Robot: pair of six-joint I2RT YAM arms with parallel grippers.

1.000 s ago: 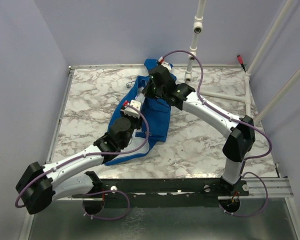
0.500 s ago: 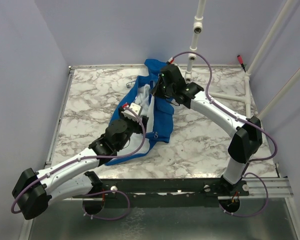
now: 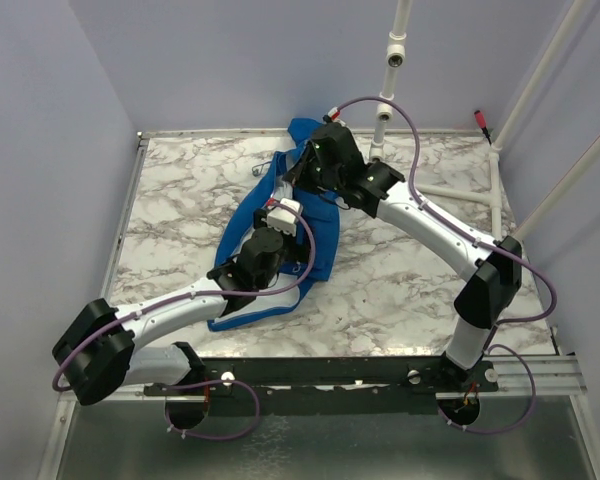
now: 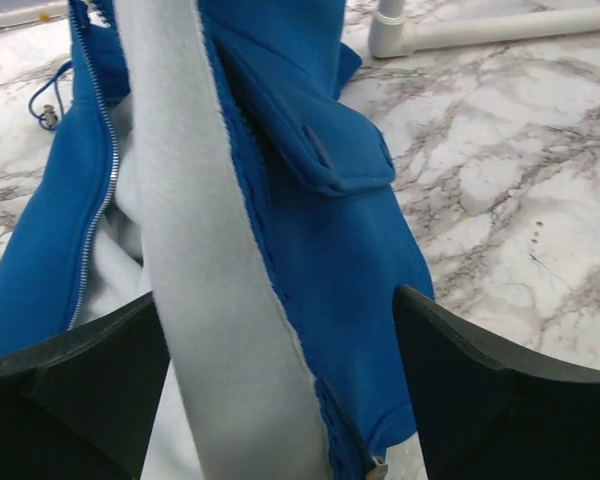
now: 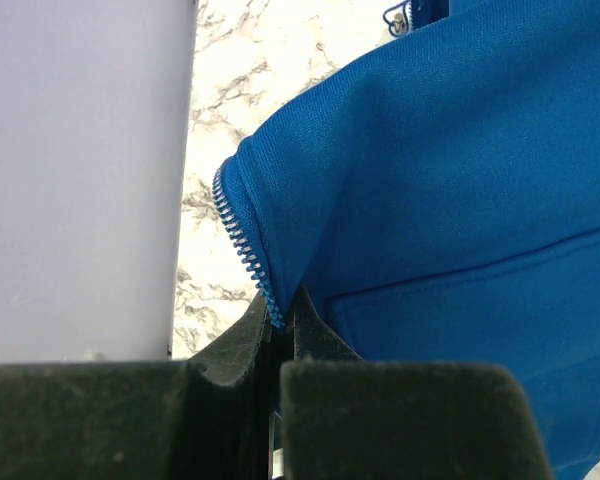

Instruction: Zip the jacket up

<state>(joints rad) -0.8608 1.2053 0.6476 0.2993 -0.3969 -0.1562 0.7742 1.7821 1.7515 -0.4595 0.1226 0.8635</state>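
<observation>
Left wrist view: close wide-open, empty left fingers (image 4: 70, 400) squarely on jacket (image 4: 350, 250) edge between them, well above surface (image 4: 540, 200); hold zipper edge (image 5: 242, 250) taut with pinched-shut right fingers (image 5: 380, 410).

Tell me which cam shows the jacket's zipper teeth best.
Right wrist: the zipper teeth run close-up along the jacket edge into the shut right gripper. Left wrist shows a pale line of teeth farther off, smaller. Top external: too small to make out.

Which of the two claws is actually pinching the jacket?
The right gripper, shut on the zipper edge of the jacket; the left gripper stands wide open.
</observation>
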